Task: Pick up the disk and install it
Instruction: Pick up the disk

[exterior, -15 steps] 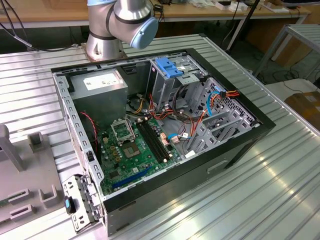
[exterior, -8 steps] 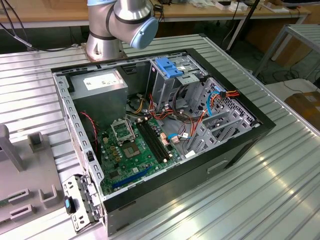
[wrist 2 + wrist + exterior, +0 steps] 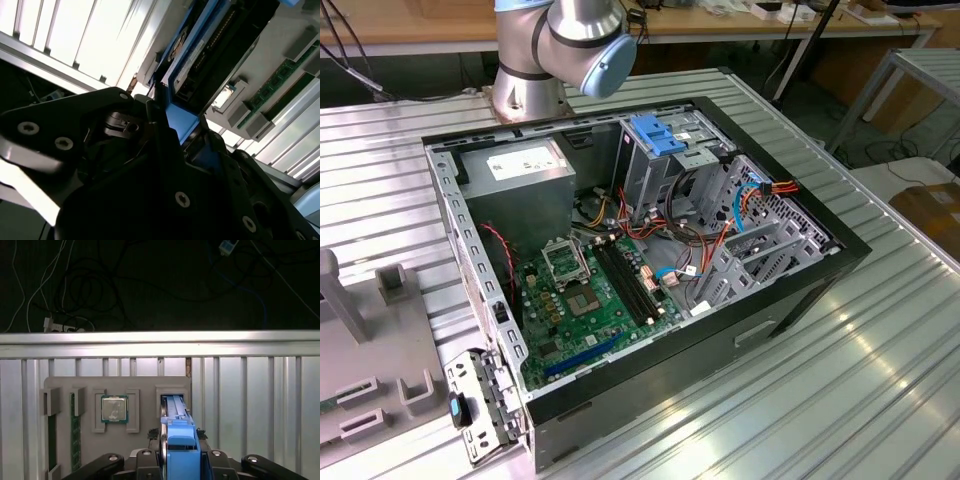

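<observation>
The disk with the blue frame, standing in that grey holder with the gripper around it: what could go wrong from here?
1. The gripper seems to clamp the disk by its blue end alone, so it might tilt or slip.
2. It stands in a snug slot of the grey holder; an off-line pull could jam it.
3. Loose cables crowd the open computer case and could snag it.

Ribbed metal table (image 3: pixel 880 360) bears open computer case (image 3: pixel 720 345) and grey fixture tray (image 3: pixel 370 345).

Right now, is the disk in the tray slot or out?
In: the disk stands on edge in the grey tray's slot, pincer clamping its blue rail.
</observation>
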